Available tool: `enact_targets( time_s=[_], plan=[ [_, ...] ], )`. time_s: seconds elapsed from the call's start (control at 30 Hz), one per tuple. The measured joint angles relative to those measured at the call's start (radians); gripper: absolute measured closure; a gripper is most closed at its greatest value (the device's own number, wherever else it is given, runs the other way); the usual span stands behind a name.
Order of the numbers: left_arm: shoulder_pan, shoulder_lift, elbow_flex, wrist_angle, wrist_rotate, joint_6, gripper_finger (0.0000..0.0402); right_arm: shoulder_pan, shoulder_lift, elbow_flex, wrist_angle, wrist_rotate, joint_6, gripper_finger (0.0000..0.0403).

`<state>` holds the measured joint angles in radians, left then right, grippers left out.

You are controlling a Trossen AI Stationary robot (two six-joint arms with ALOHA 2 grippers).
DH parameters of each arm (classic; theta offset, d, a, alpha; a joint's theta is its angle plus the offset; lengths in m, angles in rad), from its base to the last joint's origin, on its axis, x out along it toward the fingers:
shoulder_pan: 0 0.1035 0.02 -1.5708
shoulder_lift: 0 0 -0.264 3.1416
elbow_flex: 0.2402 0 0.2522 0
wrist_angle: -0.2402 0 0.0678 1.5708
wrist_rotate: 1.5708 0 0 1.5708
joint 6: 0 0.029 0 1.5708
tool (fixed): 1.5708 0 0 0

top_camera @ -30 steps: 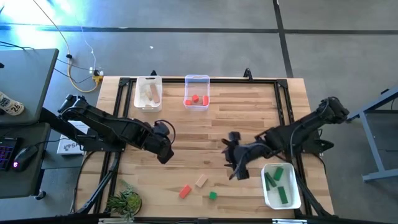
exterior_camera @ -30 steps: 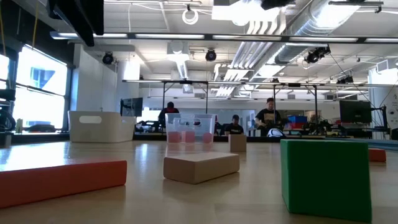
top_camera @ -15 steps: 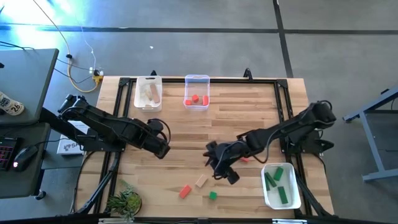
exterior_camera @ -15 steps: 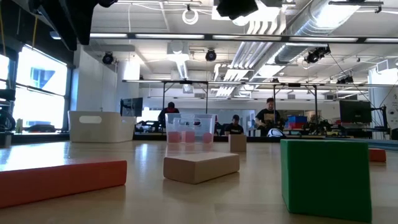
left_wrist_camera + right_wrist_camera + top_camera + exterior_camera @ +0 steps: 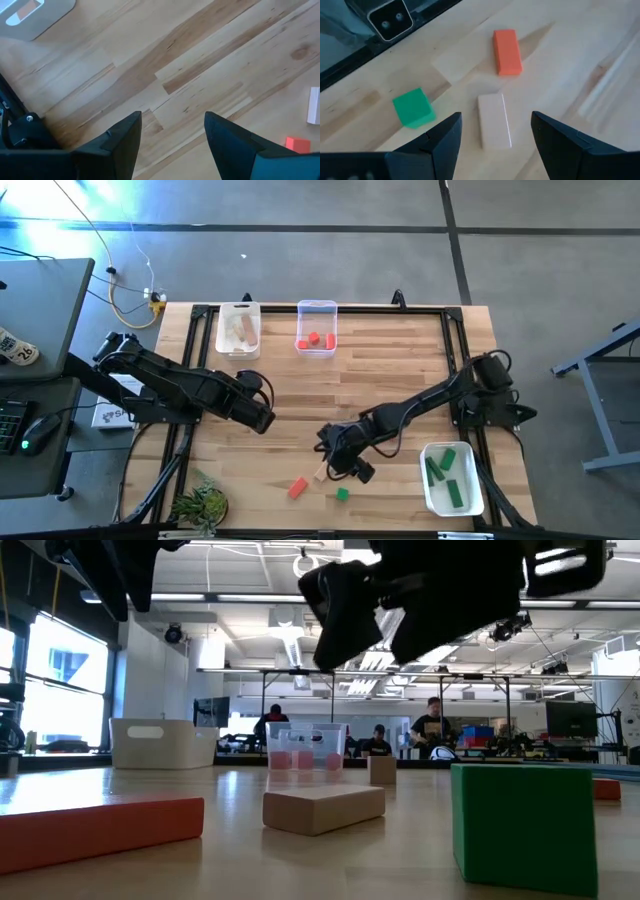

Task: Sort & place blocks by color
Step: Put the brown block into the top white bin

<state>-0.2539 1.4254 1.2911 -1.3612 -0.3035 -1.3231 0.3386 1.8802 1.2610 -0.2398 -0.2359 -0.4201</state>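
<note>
Pickup is the step in hand: I hold the right gripper (image 5: 492, 145) half open above the plain wood bar (image 5: 494, 120). Next I judge a straight descent. Orange bar (image 5: 507, 44) and green cube (image 5: 411, 106) sit near, table edge close. Left gripper (image 5: 172, 137) waits, jaws apart.

Three blocks lie near the table's (image 5: 400, 350) front edge: a bar (image 5: 297, 488) left, a second bar (image 5: 322, 471) between, a cube (image 5: 342, 494) right. The right gripper (image 5: 338, 457) hangs over the middle bar, fingers apart. Two tubs (image 5: 238, 330) stand far; a third (image 5: 452, 478) sits right
</note>
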Motion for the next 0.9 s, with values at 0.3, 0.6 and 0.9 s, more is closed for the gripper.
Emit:
enact_targets(
  time_s=[0.3,0.6,0.9],
  plan=[
    [0.0,0.0,0.0,0.0,0.0,-0.002,0.0198,-0.013,0.082,0.0,0.09,-0.047,-0.007,0.0176],
    [0.0,0.0,0.0,0.0,-0.002,-0.001,0.0198,-0.038,0.159,0.0,0.109,-0.071,-0.007,0.0176],
    [0.0,0.0,0.0,-0.001,-0.024,0.017,0.0198,-0.037,0.201,0.0,0.112,-0.063,-0.007,0.0201]
  ],
)
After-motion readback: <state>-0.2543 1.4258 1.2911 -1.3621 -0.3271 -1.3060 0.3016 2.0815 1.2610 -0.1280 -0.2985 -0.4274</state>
